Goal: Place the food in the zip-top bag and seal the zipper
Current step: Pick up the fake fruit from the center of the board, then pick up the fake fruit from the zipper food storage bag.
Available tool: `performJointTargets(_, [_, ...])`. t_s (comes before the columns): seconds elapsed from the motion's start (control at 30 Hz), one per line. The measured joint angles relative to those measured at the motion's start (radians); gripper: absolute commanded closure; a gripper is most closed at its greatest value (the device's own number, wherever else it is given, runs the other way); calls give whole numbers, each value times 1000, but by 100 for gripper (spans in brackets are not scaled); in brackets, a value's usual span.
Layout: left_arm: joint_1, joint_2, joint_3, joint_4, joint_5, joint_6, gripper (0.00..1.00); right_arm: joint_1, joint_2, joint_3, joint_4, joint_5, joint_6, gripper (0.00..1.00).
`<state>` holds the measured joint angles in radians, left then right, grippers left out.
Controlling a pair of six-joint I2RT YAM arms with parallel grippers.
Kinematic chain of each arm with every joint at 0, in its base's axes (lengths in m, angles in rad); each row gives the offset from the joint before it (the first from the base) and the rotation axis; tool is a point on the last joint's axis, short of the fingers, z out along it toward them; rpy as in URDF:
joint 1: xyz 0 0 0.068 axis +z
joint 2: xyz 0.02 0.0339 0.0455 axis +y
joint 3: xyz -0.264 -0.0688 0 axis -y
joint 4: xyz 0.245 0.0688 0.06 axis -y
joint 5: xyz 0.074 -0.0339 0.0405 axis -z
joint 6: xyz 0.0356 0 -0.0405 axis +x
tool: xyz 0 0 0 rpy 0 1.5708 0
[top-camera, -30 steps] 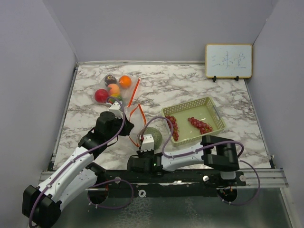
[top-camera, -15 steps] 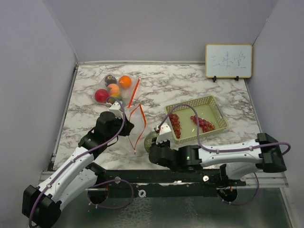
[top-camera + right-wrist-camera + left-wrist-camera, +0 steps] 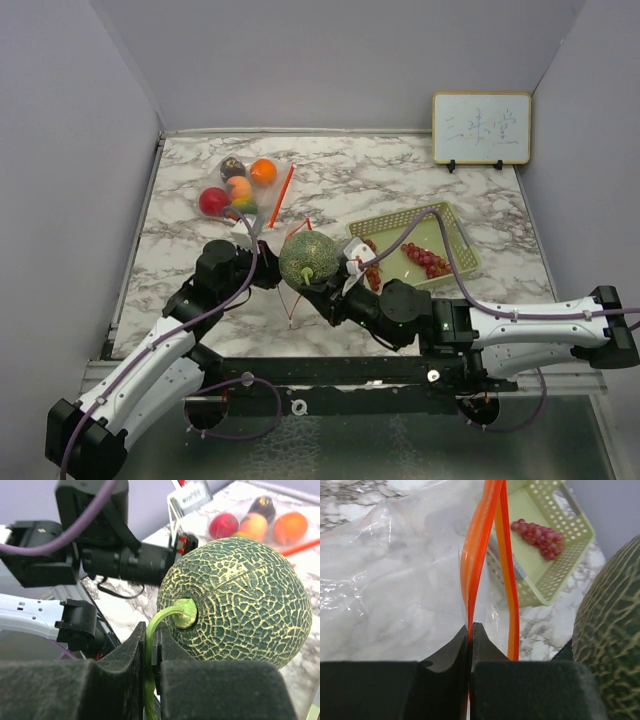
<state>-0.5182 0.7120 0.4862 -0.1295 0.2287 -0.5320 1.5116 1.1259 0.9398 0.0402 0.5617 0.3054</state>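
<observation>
Lab test booth: plain grey walls [image 3: 350, 60], marble-print table [image 3: 400, 180], small whiteboard [image 3: 481, 128].

One melon [image 3: 308, 258], five small fruits [image 3: 238, 187], two grape bunches [image 3: 424, 261], one basket [image 3: 463, 237]

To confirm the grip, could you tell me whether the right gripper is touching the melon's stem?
Touching. The right wrist view shows the right gripper closed on the green stem of the melon.

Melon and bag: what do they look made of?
Melon: probably moulded plastic, matte, with raised tan netting and a seam line; its green stem looks rubbery. Bag: thin clear film, glossy, wrinkled with glare; orange zipper strips look like stiffer plastic.
</observation>
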Motion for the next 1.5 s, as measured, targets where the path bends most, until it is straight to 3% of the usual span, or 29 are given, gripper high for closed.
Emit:
performJointTargets(0.37, [0,-7,-132,263,207,-225,100,0,-89,-90,298,-92,-188,98])
performJointTargets(0.6, [0,-15,-186,416,263,-363,100,-7,-108,-225,403,-109,-178,98])
performJointTargets(0.93, [0,49,-302,659,328,-541,100,-68,-101,-360,423,-79,-102,98])
performJointTargets(1.07, [1,46,-305,655,328,-545,100,-85,-59,-372,396,-53,-61,98])
performJointTargets(1.3, [1,-4,-246,434,277,-431,100,-87,86,-371,267,-27,17,98])
performJointTargets(1.5, [1,-14,-230,362,237,-373,100,-87,198,-369,203,-35,56,98])
